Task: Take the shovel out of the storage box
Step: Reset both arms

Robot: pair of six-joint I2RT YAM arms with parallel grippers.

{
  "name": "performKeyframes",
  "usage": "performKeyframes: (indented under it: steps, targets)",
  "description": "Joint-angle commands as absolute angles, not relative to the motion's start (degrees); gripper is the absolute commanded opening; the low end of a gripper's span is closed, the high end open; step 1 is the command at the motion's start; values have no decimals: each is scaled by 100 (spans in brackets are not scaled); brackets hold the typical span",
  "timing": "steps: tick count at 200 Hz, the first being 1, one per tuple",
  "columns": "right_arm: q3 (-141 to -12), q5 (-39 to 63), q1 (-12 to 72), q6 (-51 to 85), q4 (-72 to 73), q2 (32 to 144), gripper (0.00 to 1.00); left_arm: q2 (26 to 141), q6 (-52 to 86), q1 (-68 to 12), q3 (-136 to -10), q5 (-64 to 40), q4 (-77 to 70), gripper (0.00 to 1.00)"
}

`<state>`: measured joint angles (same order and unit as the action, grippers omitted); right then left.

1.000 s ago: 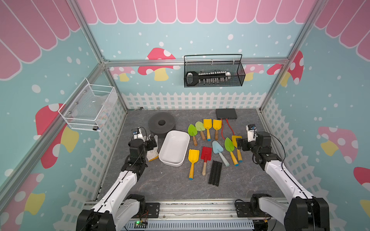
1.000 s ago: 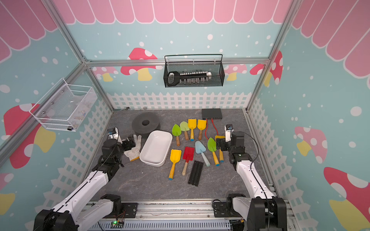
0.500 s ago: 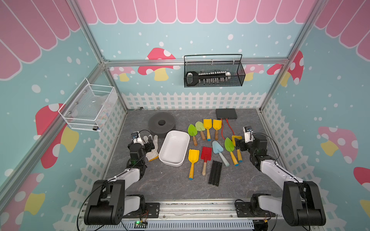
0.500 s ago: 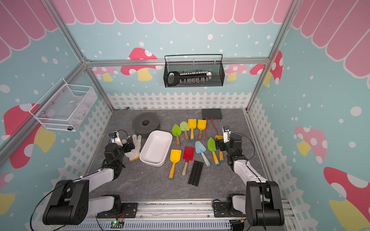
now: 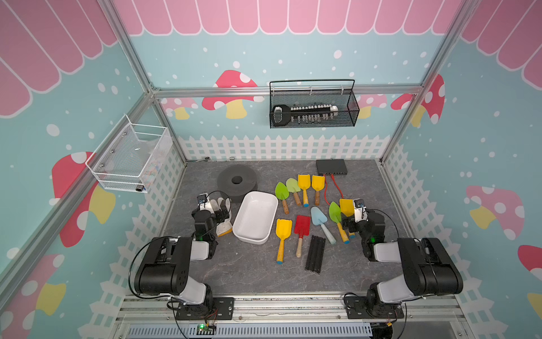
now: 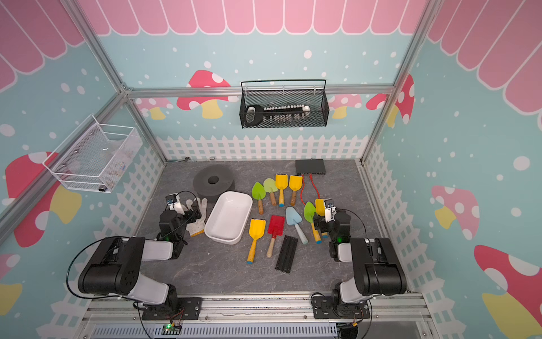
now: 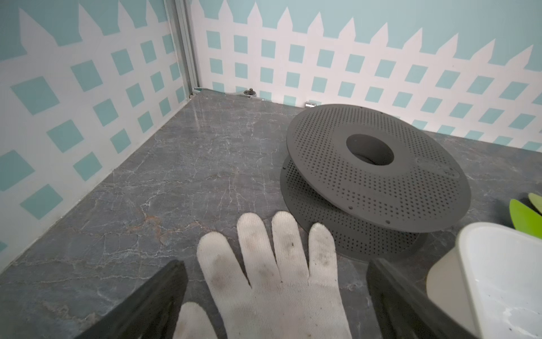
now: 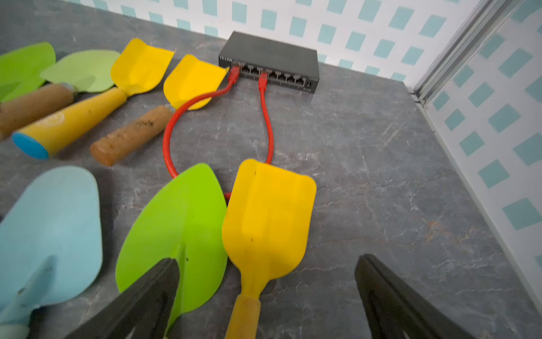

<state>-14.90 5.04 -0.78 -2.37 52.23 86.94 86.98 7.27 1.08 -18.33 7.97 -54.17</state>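
Both top views: storage box [image 5: 255, 217] empty (shovels [image 5: 283, 234] lie on the worktop [image 5: 234, 273]), long axis beside the nearer left gripper [image 5: 221, 210]; its jaws, like the right gripper [image 5: 349, 221]'s, stand open, empty.

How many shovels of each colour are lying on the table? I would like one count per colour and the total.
Yellow shovels: 4
Green shovels: 3
Blue shovel: 1
Red shovel: 1
Total: 9, none of them in the box
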Motion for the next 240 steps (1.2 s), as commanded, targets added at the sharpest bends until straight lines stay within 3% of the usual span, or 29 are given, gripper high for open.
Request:
performKeyframes:
  steps: [1,60,240]
  targets:
    - [-1735,649,-114,-289,5613,8563,100,8694,704,72,-1897,993,-5535,99]
    - [-2190,663,-114,-305,4904,8679,100,8721,606,-9,-2092,1046,-5214,99]
    - [-2215,611,-88,-316,4898,8696,100,8736,572,-65,-2139,1153,-5143,99]
